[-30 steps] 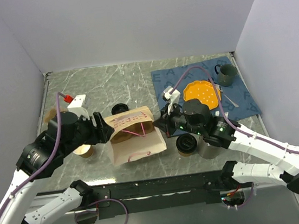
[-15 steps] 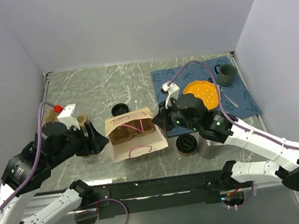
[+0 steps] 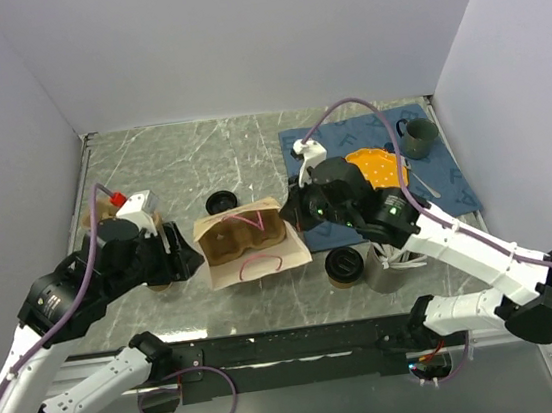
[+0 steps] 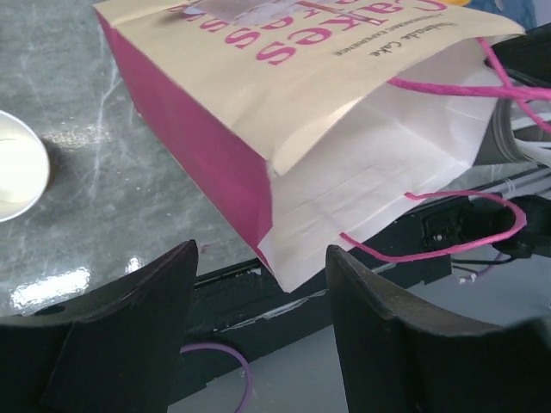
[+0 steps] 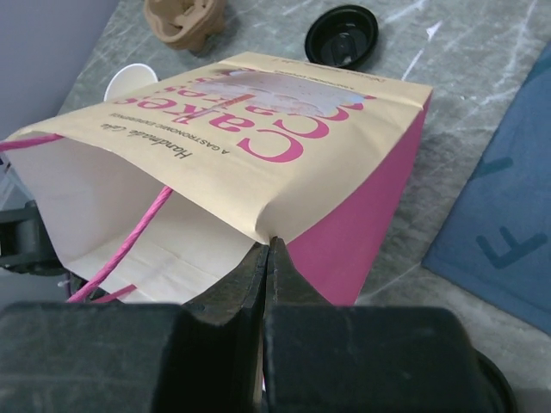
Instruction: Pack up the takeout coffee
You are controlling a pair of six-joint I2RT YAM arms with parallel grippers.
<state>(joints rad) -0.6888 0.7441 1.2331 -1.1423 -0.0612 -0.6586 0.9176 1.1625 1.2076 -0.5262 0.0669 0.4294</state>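
Our right gripper [image 5: 265,249] clamps the paper bag [image 5: 284,129] at its rim, and the left gripper [image 4: 263,258] stands apart, empty. If the thin rim slips, the mouth may fall closed.

white-lined cup [image 4: 13,168] cut off at left edge, paper bag [image 4: 284,86] cropped along top edge

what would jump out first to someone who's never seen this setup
The cream paper bag with pink lettering stands upright in the middle of the table, its mouth open upward. The right gripper is pinched shut on the lip of that mouth, while the left gripper hangs open just left of the bag. The takeout coffee stands on the table to the bag's right, not yet packed.
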